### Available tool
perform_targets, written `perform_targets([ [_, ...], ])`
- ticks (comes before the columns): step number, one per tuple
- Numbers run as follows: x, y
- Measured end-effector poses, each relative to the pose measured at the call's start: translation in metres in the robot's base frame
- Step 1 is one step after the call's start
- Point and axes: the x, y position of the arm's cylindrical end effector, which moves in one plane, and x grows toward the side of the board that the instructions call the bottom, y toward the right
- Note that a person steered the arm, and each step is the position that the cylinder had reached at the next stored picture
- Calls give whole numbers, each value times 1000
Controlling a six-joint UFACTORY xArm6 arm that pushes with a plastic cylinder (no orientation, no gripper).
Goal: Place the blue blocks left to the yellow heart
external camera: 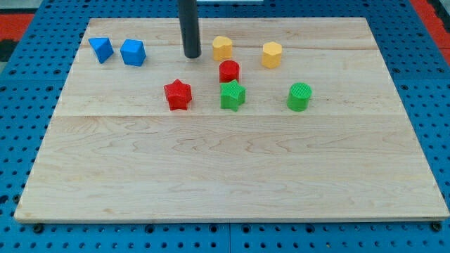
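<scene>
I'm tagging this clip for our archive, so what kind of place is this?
Probably a robotics lab tabletop bench. A pale wooden board lies on a blue perforated surface, small coloured blocks such as the blue cube and yellow heart sit on it, and my tip rests between them.

Blue triangular block (101, 49): small solid wedge, lying flat on the bench (211, 169) near the view's top-left corner, outermost item toward the view's left.

Blue cube-like block (133, 53): faceted, chunky, seated flat just beside the triangular one on its right, a narrow gap between them, not touching.

Yellow heart (222, 47): small rounded yellow piece, lobes uppermost, resting flat in the top row, well apart from both blue blocks toward the view's right.
</scene>
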Motion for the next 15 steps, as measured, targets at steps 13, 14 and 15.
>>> perform_targets([
  [13, -33, -70],
  [14, 53, -81],
  [15, 60, -185],
])
